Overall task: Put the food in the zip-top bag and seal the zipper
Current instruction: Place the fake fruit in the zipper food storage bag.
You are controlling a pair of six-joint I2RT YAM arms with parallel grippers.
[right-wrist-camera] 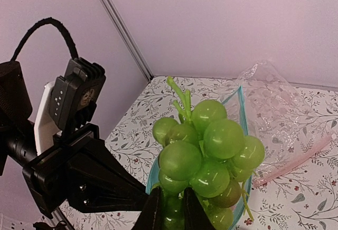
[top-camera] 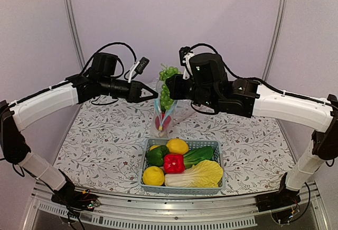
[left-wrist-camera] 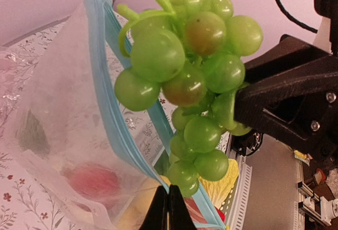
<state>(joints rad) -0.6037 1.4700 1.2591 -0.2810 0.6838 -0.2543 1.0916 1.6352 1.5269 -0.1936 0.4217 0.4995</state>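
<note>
Grapes are hanging mid-frame, clenched in our right gripper above the zip-top bag; our left gripper is seemingly pinching its zipper rim. We're risking snagging that narrow mouth.

**Arms raised, grippers meeting tip to tip**

The left arm reaches inward, level. The left gripper has its fingers pinched fully together on the zip-top bag rim. Directly facing its tips, the right gripper clamps narrowly around the grapes, forearm angled slightly down.
</note>
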